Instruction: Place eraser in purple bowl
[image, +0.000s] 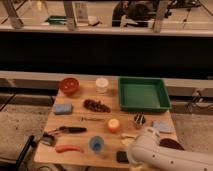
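The task looked barely begun: the small flat matte black rectangular eraser (121, 157) lay on the wooden table (75, 135) at its front edge, right of the middle, not yet lifted. The round dark purple glossy bowl (173, 144) sat near the front right corner, partly hidden behind the white robot arm (160, 157). The gripper (131, 151) hung at the arm's end just beside the eraser, its state impossible to tell, so grasping, carrying and releasing seemed left to do

Pincer out of sight behind arm (167, 156)
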